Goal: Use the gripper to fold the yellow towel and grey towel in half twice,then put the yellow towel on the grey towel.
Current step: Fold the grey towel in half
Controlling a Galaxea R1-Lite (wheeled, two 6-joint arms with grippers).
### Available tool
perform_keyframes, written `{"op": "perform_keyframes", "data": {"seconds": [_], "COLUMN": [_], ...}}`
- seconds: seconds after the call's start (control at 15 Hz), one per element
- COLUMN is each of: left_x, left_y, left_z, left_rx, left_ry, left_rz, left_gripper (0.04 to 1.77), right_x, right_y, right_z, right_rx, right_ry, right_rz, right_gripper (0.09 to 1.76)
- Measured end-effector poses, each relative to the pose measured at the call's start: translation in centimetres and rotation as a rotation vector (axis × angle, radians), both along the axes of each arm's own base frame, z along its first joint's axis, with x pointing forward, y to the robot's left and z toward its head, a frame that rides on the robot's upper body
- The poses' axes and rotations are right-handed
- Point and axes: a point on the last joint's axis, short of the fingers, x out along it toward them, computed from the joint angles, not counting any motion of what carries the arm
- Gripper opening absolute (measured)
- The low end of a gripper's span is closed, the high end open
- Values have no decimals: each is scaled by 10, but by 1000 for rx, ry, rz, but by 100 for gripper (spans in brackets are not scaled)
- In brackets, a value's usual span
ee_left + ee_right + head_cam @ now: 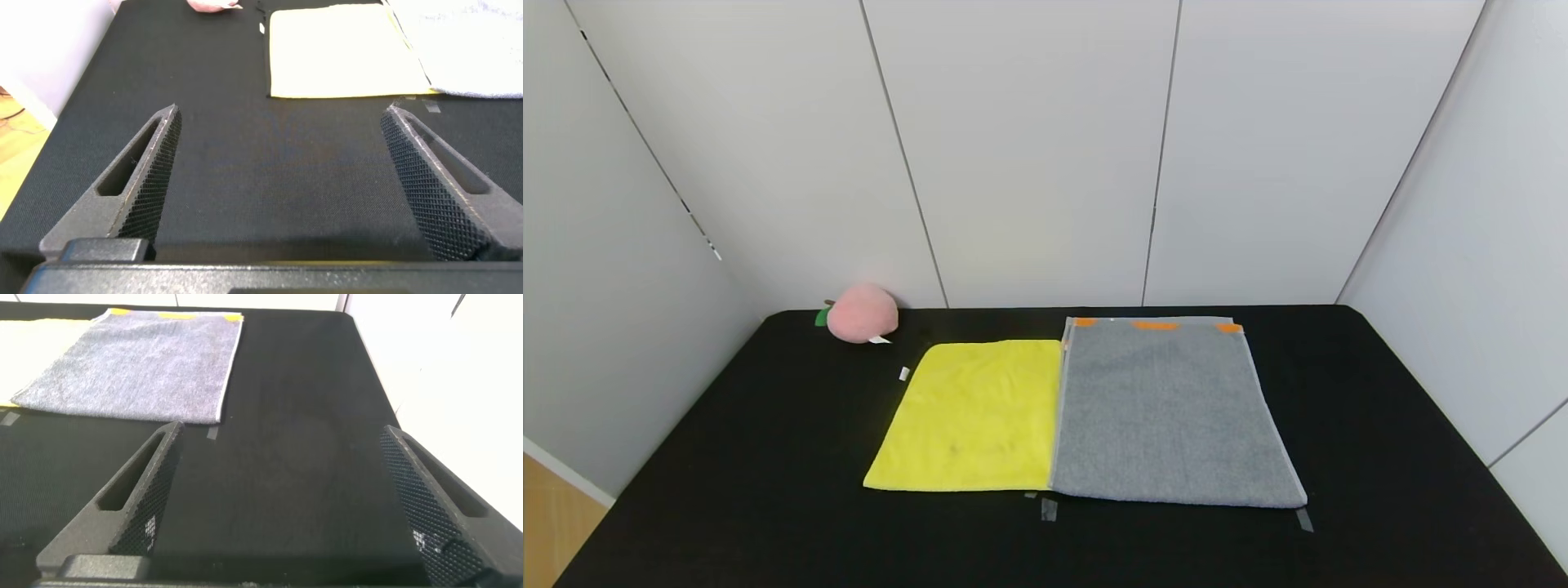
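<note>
Grippers sit nearest the cameras, well above the near part of a black, finely woven counter (768, 457) and out of the head view. The left gripper (282, 180) has its dark, cross-hatched fingers (155, 175) spread wide with nothing between them, only bare black cloth below. The right gripper (282, 486) matches it, its textured fingers (151, 494) standing wide over an open stretch of counter, well short of the towels.

Farther out, small strips of grey tape (1049, 509) lie stuck to the counter at the towels' near edge. Just beyond them the two cloths lie flat, side by side with their long edges touching. On the left lies the yellow towel (976, 416), a bright, plush microfibre cloth, roughly square, with a smooth nap. On the right lies the grey towel (1172, 412), a larger rectangle of looped terry with pale edging and orange marks (1156, 325) along its far end.

Farthest back, near the left rear corner of the counter, a pink plush peach (861, 313) with a green leaf rests just before the white panelled wall (1045, 147).
</note>
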Motion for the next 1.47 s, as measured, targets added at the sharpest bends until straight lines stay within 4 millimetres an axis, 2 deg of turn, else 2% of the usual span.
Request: {"op": "perform_keyframes", "data": {"seconds": [1.47], "left_x": [0], "left_y": [0], "left_z": [0], "left_rx": [-28], "left_ry": [-2], "left_rz": [22], "left_gripper": [172], "right_x": [0], "right_y": [0], "right_z": [0], "right_rx": [7], "right_ry": [-2], "right_rz": [-1], "right_gripper": [171]}}
